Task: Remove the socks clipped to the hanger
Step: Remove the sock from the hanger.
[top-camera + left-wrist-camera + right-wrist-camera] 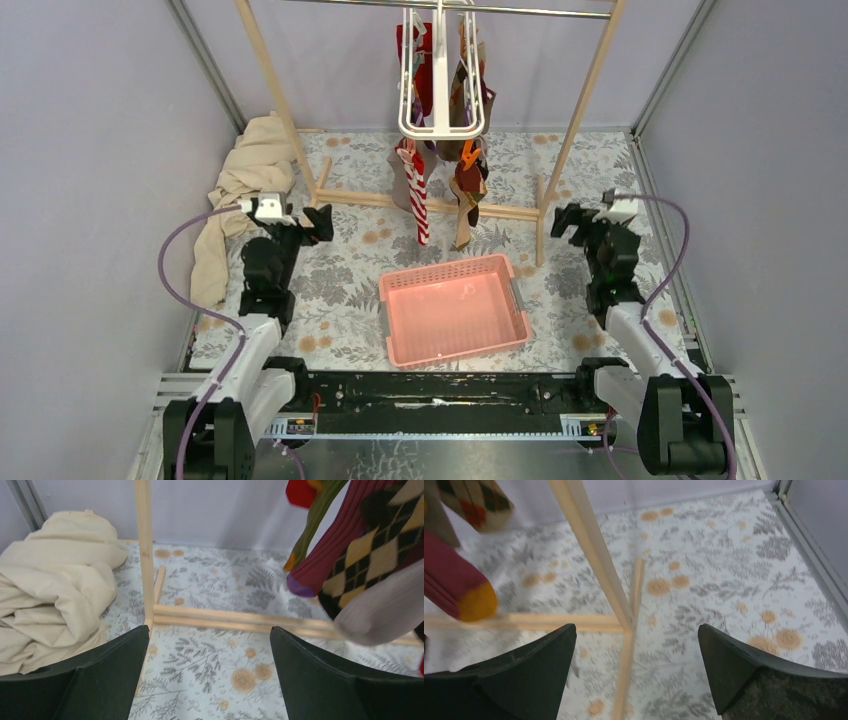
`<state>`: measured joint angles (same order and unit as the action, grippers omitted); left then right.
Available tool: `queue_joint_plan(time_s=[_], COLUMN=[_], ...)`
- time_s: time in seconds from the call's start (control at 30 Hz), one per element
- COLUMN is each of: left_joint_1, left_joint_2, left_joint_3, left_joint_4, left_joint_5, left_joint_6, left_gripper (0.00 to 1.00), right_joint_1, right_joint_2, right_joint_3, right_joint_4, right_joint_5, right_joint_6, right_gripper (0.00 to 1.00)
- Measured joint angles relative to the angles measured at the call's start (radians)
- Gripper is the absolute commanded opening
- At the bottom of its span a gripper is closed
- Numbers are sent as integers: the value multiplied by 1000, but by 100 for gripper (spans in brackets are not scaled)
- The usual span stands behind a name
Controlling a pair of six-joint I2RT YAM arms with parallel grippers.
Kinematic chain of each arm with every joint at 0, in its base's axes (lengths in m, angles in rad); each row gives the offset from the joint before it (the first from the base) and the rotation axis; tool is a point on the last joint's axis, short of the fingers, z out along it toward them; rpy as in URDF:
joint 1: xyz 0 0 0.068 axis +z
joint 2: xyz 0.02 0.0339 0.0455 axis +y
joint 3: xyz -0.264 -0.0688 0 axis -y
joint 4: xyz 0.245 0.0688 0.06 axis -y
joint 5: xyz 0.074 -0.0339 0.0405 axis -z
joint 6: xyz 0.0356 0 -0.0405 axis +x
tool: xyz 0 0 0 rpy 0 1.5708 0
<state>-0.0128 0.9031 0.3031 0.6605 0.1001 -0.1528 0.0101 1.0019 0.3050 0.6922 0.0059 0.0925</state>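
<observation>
The white hanger (404, 128) hangs from the top rail at the back centre. Several socks are clipped under it, among them a red-white striped one (419, 205) and a brown argyle one (468, 190). My left gripper (322, 222) is open, raised and to the left of the socks. In its wrist view the left gripper (210, 630) holds nothing, and argyle (372, 555), maroon (332, 540) and grey (385, 612) socks dangle at the upper right. My right gripper (560, 222) is open, to the right of the socks. The right gripper (637, 627) is empty, with a maroon yellow-toed sock (454, 587) far left.
A pink basket (455, 308) sits on the floral cloth in front of the socks, between the arms. The wooden rail frame (555, 180) has legs and a floor bar (225, 620) close ahead of both grippers. A heap of beige cloth (245, 180) lies at the back left.
</observation>
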Motion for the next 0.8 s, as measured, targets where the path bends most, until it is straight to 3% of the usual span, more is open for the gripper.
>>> queue_joint_plan(time_s=[0.2, 0.4, 0.6, 0.8], left_joint_1=[-1, -1, -1, 1], left_joint_2=[-91, -127, -130, -38], left_joint_3=[214, 359, 372, 379], left_joint_4=[-318, -501, -542, -558], left_joint_5=[-2, 25, 185, 376], left_joint_6=[-124, -283, -454, -553], left_gripper=[99, 99, 98, 98], right_joint_1=[0, 0, 0, 0], right_joint_2=[10, 119, 79, 1], right_joint_3=[339, 608, 657, 618], right_joint_4=[-366, -704, -866, -917], right_joint_5=[-20, -51, -185, -185], right_joint_6=[83, 150, 220, 326], right_gripper=[100, 100, 100, 100])
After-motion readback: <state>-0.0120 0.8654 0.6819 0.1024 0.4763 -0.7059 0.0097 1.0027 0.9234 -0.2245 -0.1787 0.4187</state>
